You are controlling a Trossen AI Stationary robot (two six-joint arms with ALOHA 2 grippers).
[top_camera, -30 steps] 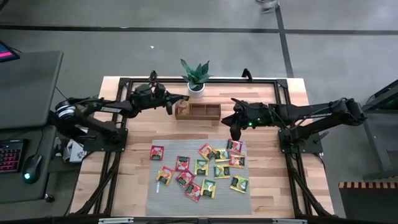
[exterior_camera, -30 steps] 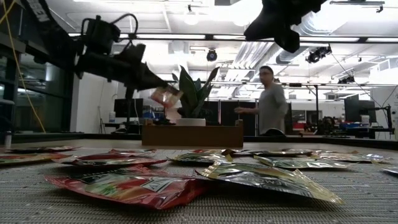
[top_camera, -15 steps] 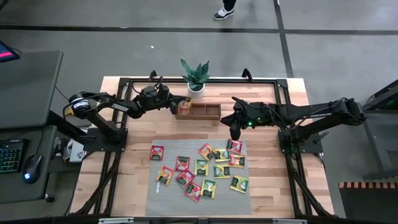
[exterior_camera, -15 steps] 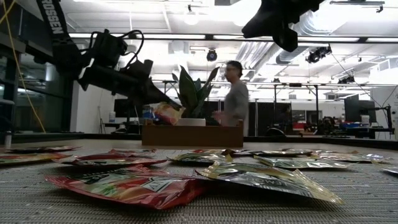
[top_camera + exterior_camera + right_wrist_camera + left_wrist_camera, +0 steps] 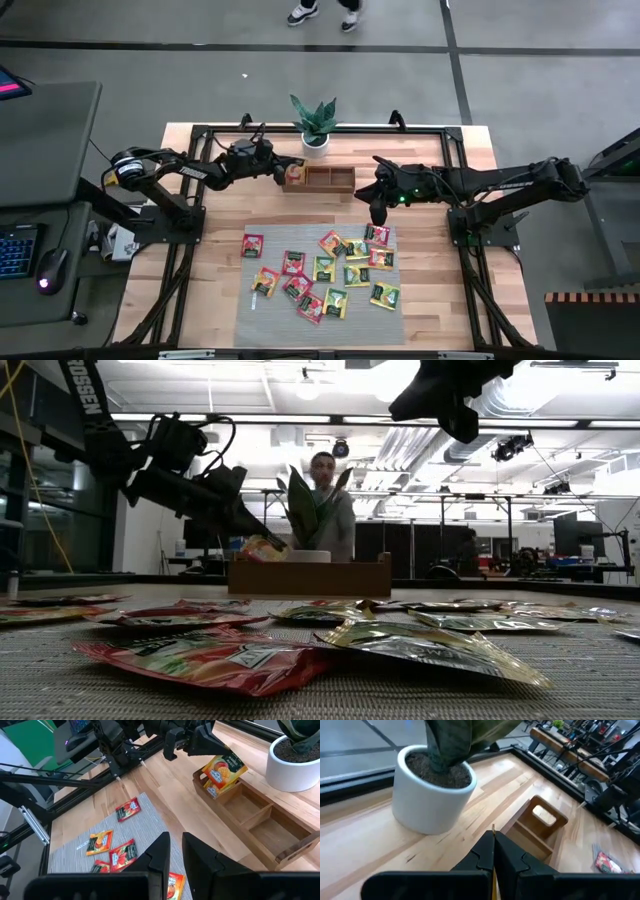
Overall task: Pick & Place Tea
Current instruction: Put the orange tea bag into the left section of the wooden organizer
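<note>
Nearest the front edge of the wooden table (image 5: 440,300): a grey ribbed mat (image 5: 255,325), strewn with loose tea sachets (image 5: 323,268) in red, yellow and green. Lying flat, some overlapping, most crowded toward the mat's middle and right. Off alone near the far left corner of the mat, one red sachet (image 5: 252,245).

Just past the mat's far right edge: the right gripper (image 5: 376,215), hanging above the table and pointing left and slightly down. Fingers a little apart, nothing between them (image 5: 176,837). Touching no sachet.

Farther back: a brown wooden tray (image 5: 320,190) with three compartments, lying crosswise near the table's far side. Middle and right compartments bare wood in the right wrist view.

At the tray's left end: the left gripper (image 5: 284,170), reaching in from the left and angled downward. Clenched on an orange sachet (image 5: 226,766), gripped by one edge, tilted, and hanging over the left compartment. Same packet seen edge-on as a thin yellow line between the closed fingers in the left wrist view (image 5: 493,836). Below it in that compartment, what looks like a second orange packet (image 5: 214,790); contact between the two impossible to tell.

Just behind the tray: a white pot (image 5: 315,142) with a green spiky plant (image 5: 314,120).

Beyond the table: a person (image 5: 335,520) standing in the room, shoes (image 5: 322,12) visible on the grey floor.
</note>
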